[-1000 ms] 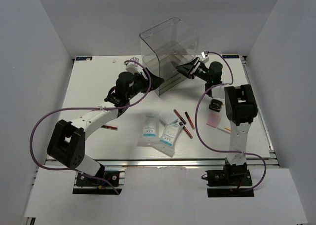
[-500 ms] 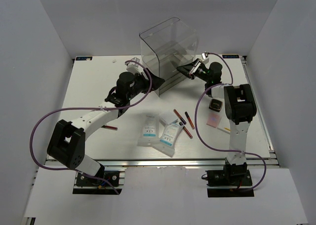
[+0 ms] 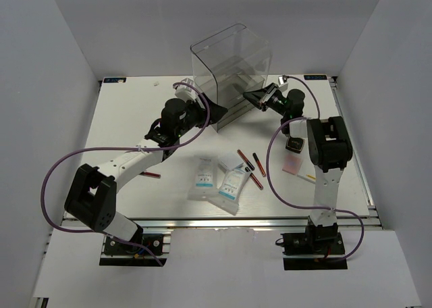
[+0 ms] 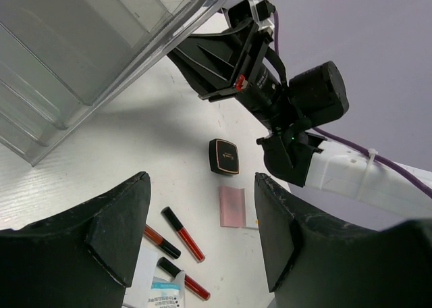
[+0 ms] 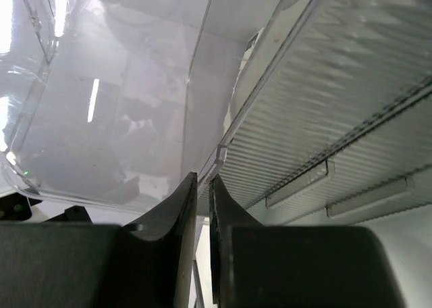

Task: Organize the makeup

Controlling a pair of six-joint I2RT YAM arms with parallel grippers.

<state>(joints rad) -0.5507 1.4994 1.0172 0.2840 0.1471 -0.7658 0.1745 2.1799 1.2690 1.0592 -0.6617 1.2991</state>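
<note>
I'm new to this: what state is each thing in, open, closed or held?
clear drawer box: standing upright, edge gripped
left gripper: open, empty
right gripper: pinched on the clear drawer box's thin edge
black compact: closed, lying flat
red sticks: capped, lying loose

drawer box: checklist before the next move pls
1. right gripper on box edge: jaws nearly closed at a clear edge; grip cannot tell.
2. left gripper open and empty: ok.
3. left gripper bracing box: it sits by a corner; contact cannot tell.
4. compact, palette and pencils lie apart from the box on the table: ok.
5. makeup stowed: not ok; packets lie loose too.
</note>
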